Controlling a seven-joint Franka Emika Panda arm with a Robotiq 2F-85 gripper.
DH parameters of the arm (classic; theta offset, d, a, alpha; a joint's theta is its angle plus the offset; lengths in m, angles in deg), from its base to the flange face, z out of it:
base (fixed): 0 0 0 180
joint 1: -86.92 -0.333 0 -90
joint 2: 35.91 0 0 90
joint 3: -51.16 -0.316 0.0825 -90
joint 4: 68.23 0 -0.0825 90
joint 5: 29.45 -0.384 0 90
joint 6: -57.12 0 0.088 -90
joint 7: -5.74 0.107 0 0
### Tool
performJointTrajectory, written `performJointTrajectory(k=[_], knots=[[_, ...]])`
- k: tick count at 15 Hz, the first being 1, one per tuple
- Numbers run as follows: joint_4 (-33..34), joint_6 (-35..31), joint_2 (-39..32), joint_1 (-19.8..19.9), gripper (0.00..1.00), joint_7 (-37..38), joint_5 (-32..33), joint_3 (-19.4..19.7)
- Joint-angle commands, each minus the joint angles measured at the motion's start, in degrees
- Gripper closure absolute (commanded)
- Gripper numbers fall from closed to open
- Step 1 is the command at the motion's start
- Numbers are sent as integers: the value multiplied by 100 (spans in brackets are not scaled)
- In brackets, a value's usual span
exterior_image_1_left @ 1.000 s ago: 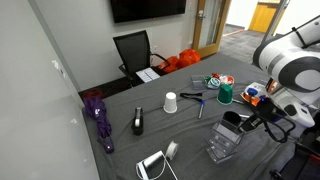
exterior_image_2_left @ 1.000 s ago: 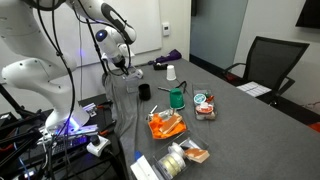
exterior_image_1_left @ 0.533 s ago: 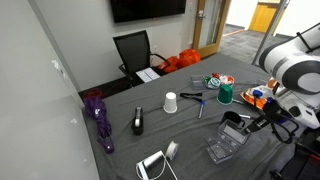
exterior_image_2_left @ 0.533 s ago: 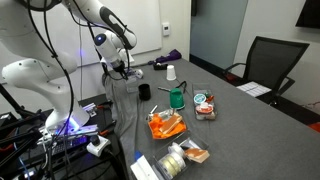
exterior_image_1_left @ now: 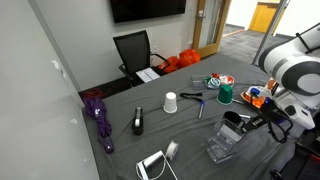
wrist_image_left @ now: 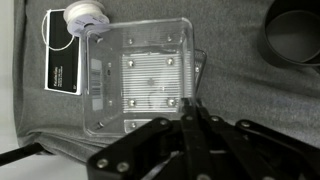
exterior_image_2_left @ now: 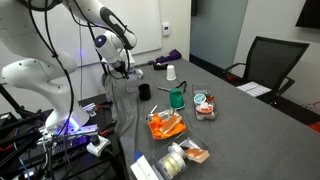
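Reaching down from a bent elbow, the arm is seen in both exterior views with its wrist turned toward the worktop (exterior_image_1_left: 190,140). The gripper (wrist_image_left: 190,106) is held low over the clear container (wrist_image_left: 145,78), at the rim nearest the black cup (wrist_image_left: 296,38). In the wrist view the jaws are drawn together, their tips meeting in a narrow line at that rim. The thin plastic wall is pinched between them. The clear container is held up off the grey cloth, with a white spool (wrist_image_left: 85,16) by its far corner and a black card (wrist_image_left: 67,66) lying just beside it on the side away from the black cup.

The black cup is cut off by the edge of the wrist view, and only part of its round mouth is shown. The gripper's linkage is cropped at the bottom edge. In an exterior view the gripper (exterior_image_2_left: 122,71) is small and dark against the arm, and the clear container can be seen beneath it. The card's print is too small to be read.
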Motion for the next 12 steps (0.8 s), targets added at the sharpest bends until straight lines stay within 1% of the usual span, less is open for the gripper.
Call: performJointTrajectory(k=[1, 3, 4, 6, 9, 12], knots=[[0, 0, 0, 0, 95, 0, 0, 0], [0, 0, 0, 0, 95, 0, 0, 0], [-32, 93, 84, 20, 99, 74, 0, -14], [-70, 172, 134, 29, 99, 188, 0, 7], [-91, 191, 212, -95, 99, 436, -1, 120], [-96, 161, 222, -304, 99, 646, 0, 312]])
